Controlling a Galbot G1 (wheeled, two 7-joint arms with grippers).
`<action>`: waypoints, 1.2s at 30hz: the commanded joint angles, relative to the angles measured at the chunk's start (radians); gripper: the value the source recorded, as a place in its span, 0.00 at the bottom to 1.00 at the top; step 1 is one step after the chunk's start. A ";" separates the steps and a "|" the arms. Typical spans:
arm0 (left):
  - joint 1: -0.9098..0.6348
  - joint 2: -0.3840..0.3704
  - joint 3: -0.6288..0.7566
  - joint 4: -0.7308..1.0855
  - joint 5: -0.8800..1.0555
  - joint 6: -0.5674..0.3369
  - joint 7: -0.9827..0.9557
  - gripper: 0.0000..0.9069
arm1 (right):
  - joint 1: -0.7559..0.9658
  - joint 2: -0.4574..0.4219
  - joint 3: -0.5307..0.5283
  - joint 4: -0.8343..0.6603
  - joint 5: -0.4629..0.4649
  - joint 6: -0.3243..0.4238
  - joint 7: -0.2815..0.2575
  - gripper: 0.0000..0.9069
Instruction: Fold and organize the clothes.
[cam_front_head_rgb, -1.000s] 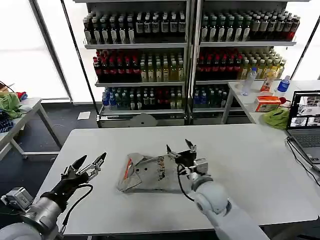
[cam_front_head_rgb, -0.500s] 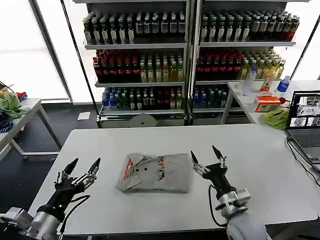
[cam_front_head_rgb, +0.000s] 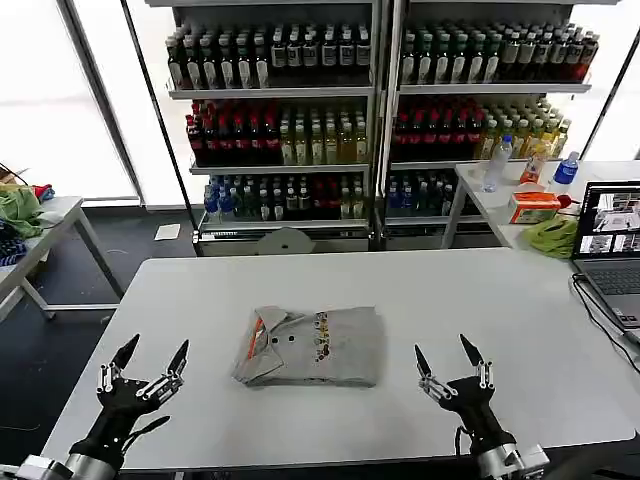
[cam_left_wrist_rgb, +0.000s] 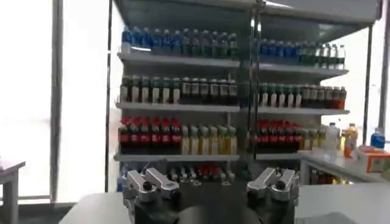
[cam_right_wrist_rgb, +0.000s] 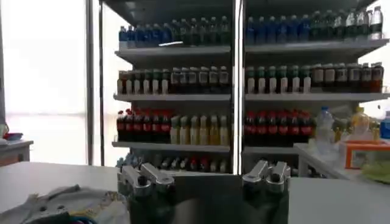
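Stocked drink shelves (cam_front_head_rgb: 375, 120), two bays wide and four bottle rows high, stand behind a single white table (cam_front_head_rgb: 520, 310). At far left, a side table (cam_front_head_rgb: 45, 225) carries one green cloth heap (cam_front_head_rgb: 20, 208). Near the white table's front left edge, the left gripper (cam_front_head_rgb: 142, 368) points forward with its two fingers spread wide, holding nothing. At the tabletop's centre lies one folded light grey shirt (cam_front_head_rgb: 312, 346), orange lining visible at the collar, two buttons and one multicoloured print on the chest; both grippers sit well apart from it. Near the front edge to the shirt's right, the right gripper (cam_front_head_rgb: 452, 363) likewise points forward with two fingers splayed and empty. At far right, one open laptop (cam_front_head_rgb: 610, 250) rests on the table's edge.
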 joint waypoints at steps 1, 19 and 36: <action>0.029 -0.054 0.005 -0.011 0.120 -0.066 0.064 1.00 | -0.095 0.017 0.036 0.018 -0.061 0.018 -0.006 1.00; 0.026 -0.054 0.007 -0.005 0.118 -0.072 0.048 1.00 | -0.071 0.016 0.003 -0.001 -0.007 0.042 -0.029 1.00; 0.052 -0.045 -0.020 -0.011 0.125 -0.087 0.038 1.00 | -0.108 0.000 0.086 0.000 0.018 0.065 -0.022 1.00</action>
